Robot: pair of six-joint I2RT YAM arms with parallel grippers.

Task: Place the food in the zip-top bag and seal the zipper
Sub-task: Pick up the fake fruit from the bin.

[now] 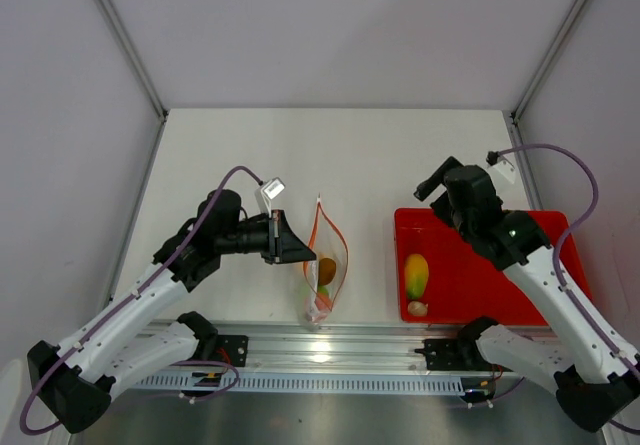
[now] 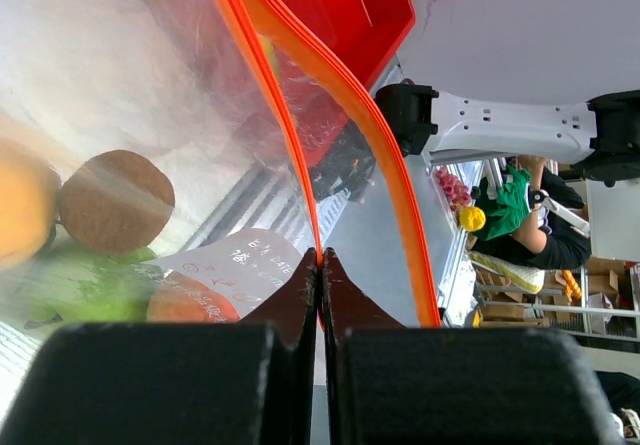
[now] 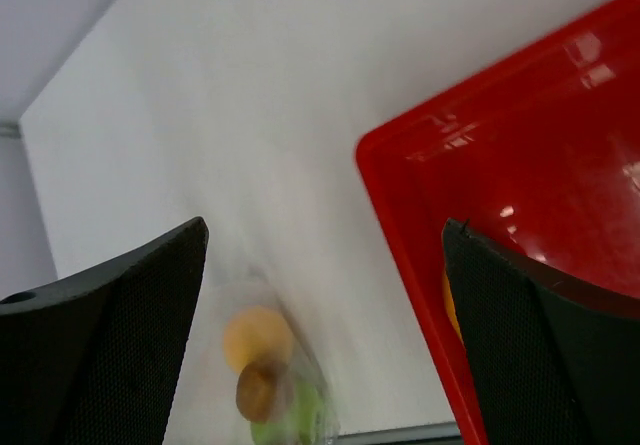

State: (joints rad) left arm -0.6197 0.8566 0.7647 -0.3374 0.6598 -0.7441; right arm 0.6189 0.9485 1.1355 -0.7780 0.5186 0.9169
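Print on the white label [image 2: 250,260] seen through the zip-top bag [image 1: 325,265] is too small to read. The bag is held upright by the left gripper between the arms. Its mouth opens upward, fruit sits at its bottom, and the zipper [image 2: 290,135] strips are bowed apart. Left jaws are pressed together on one strip. Right jaws are spread wide near the red tray [image 1: 500,295], which holds a mango [image 1: 416,275].

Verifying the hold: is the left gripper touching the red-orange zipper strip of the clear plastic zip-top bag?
Touching. The left wrist view shows the shut left gripper pinching the red-orange zipper strip between its fingertips.
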